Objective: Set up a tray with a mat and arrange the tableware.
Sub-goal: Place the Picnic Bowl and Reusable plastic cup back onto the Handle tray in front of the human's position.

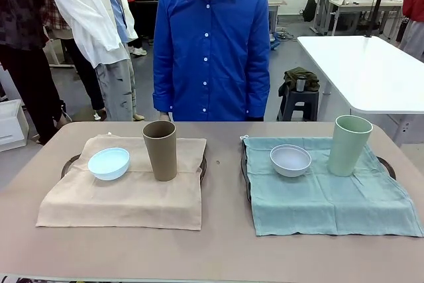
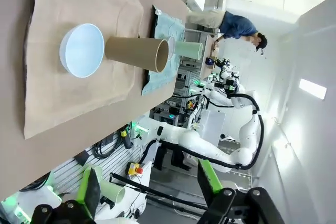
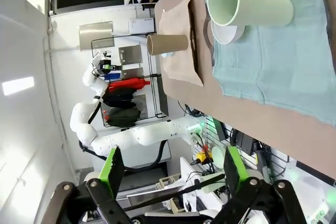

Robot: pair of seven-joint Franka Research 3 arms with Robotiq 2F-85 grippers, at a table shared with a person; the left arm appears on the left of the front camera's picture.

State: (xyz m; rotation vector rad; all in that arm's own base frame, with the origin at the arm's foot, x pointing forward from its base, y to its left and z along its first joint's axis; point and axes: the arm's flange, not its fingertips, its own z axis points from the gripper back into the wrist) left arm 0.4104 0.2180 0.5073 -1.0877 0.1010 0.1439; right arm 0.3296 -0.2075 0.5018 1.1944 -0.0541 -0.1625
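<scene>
Both my grippers (image 2: 149,195) (image 3: 173,182) hang wide open and empty, so I'd leave each bowl (image 1: 108,163) and tumbler (image 1: 160,150) squarely on its mat (image 1: 126,197).

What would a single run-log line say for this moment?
left gripper open, idle | right gripper open, idle | blue bowl, brown tumbler on tan mat | white bowl, green tumbler on green mat
</scene>
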